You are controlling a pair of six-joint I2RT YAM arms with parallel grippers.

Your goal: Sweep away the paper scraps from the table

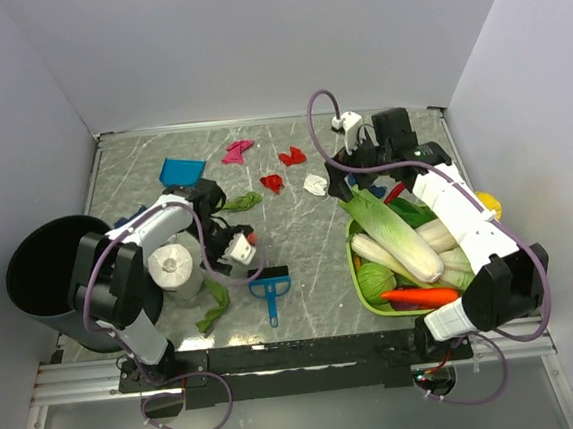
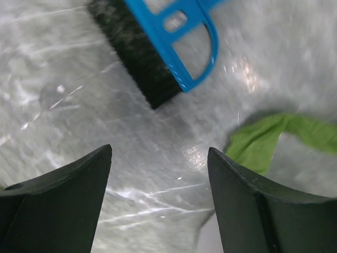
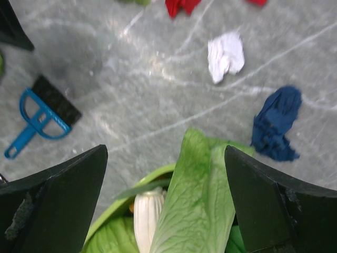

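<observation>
Paper scraps lie across the far half of the table [image 1: 300, 253]: a magenta one [image 1: 237, 152], two red ones [image 1: 292, 157] [image 1: 272, 183], a white one [image 1: 315, 184] and a green one [image 1: 240, 202]. Another green scrap [image 1: 212, 306] [image 2: 263, 142] lies near the front. My left gripper [image 1: 238, 251] [image 2: 159, 150] hangs open and empty just above the table, with the blue brush [image 1: 270, 291] [image 2: 158, 47] ahead of it. My right gripper [image 1: 342, 182] [image 3: 165, 148] is open over the basket's far end, above a cabbage leaf [image 3: 205, 200]. The right wrist view shows the white scrap [image 3: 226, 55] and a dark blue scrap [image 3: 276, 124].
A black bin [image 1: 51, 280] stands at the left table edge, with a white tissue roll [image 1: 174, 267] beside it. A blue dustpan [image 1: 180, 171] lies at the far left. A green basket [image 1: 357, 269] full of vegetables fills the right side. White walls enclose the table.
</observation>
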